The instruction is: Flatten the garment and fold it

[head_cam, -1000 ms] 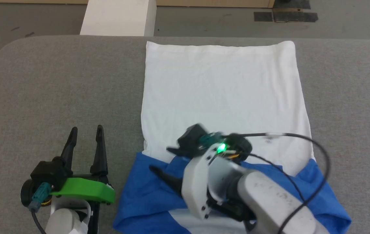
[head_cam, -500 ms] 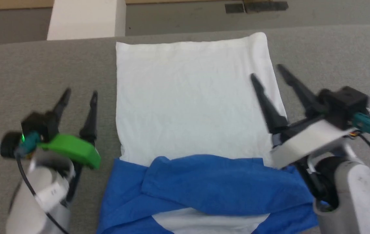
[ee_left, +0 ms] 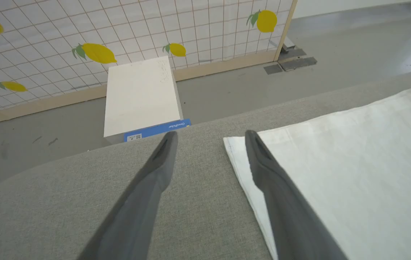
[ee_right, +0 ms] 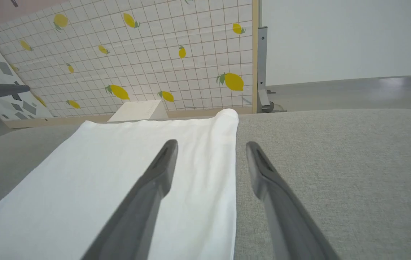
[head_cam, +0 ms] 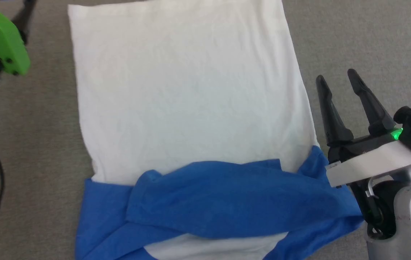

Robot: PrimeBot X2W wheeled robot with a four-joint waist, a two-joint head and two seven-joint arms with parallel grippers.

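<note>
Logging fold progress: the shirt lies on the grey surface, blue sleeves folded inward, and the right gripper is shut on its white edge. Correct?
No. The right gripper is open and empty, by the white edge of the shirt, as the head view shows. The rest is right.

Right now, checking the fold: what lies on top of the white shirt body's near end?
Bright blue cloth sleeves, folded inward and overlapping. The white cloth T-shirt body beneath them is covered.
</note>
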